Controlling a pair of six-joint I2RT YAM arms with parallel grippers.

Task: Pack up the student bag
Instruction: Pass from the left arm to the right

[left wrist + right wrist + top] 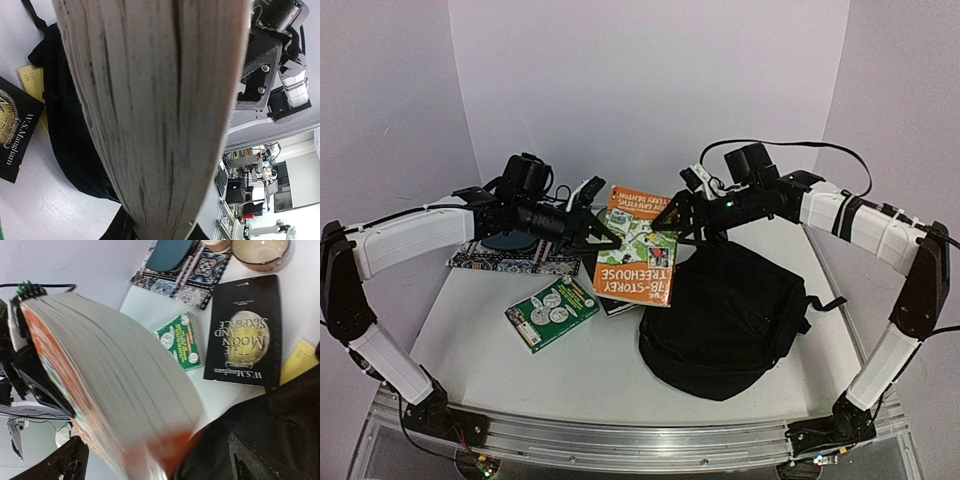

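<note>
The student bag (730, 318), a soft black backpack, lies at the right of the table, and shows again as the bag (272, 440) and the bag (65, 125) in the wrist views. An orange paperback (638, 250) is held tilted above the table, just left of the bag. My left gripper (605, 237) is shut on its left edge; the book's page edge (160, 100) fills the left wrist view and hides those fingers. My right gripper (678, 228) stands wide open at the book's right edge. Its fingers (55, 465) straddle the blurred page block (115, 375) without touching it.
A green book (552, 312) lies front left. A black book (245, 330) lies beside the bag, with a yellow sheet (300, 357) next to it. A patterned mat (515, 258) with a dark case (170, 252) and a bowl (260, 251) sit at the back left.
</note>
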